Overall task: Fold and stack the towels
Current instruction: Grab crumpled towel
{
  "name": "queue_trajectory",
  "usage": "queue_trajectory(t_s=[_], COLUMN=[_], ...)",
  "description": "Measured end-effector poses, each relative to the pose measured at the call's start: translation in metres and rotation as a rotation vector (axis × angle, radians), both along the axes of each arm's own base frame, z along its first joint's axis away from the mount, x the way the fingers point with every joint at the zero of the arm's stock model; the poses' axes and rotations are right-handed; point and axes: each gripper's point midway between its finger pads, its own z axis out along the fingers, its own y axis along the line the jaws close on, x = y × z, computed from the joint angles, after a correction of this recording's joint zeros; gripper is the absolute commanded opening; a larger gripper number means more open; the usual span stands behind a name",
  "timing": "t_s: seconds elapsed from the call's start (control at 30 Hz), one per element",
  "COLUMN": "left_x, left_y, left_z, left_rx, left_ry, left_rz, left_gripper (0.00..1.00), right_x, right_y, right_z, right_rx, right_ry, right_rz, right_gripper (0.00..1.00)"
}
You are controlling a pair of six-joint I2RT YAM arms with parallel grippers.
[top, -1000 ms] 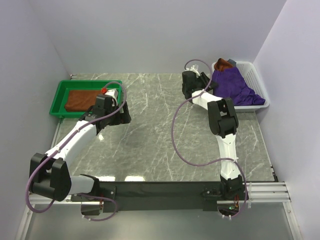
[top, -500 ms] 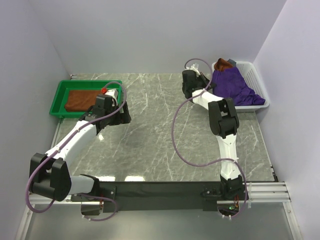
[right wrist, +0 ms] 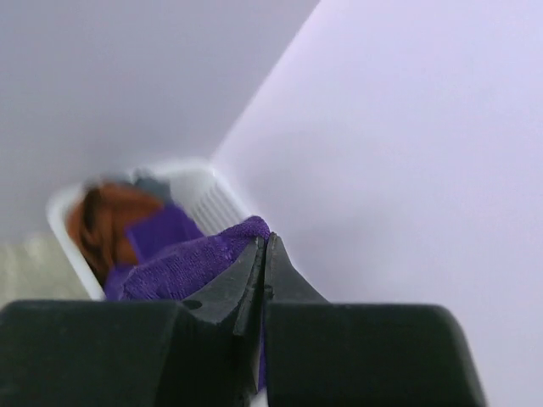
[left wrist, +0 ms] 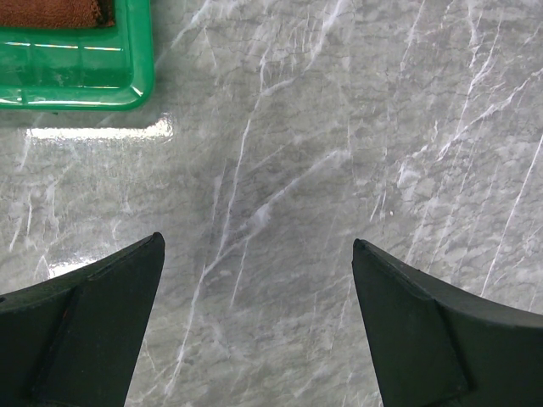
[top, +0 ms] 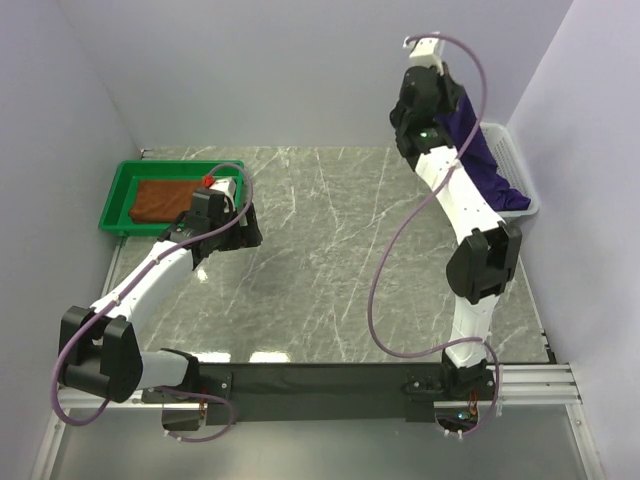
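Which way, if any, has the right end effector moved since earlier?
Yes. The right end effector rose above the white basket, pulling the purple towel up.

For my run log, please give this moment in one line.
right jaws: shut on purple towel, held high over white basket | left jaws: open, above marble table | rust-brown towel: flat in green tray

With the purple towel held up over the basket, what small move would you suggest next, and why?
Probably carry the right gripper toward the middle of the table: it is shut on the purple towel, which hangs with its lower end by the basket, and folding needs a flat surface.
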Motion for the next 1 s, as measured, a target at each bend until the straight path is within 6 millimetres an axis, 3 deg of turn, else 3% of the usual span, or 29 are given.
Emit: queue_trajectory(t_s=[0.1,0.47,0.8,1.0], left_x=[0.000,0.000,0.001,0.001], left_y=[0.000,0.000,0.002,0.002], left_z=[0.000,0.000,-0.001,-0.002], left_rx=[0.000,0.002,0.007,0.011], left_ry=[0.000,0.000,0.000,0.002], left_rz=[0.000,0.002,0.007,0.010], left_gripper=[0.98,0.98,0.98,0.98], right_x=[-0.002,-0.009,-0.018,-0.049], right_y=[0.003,0.039,0.085,0.099], right_z=[0.043,0.167,0.216,0.272], right_rx=[0.051,0.133,0.198,0.239], right_ry=[-0.119,-0.451,-0.623,-0.797], right_rz=[0.044,0.340,0.638,0.784], right_gripper=[0.00,0.00,0.00,0.00])
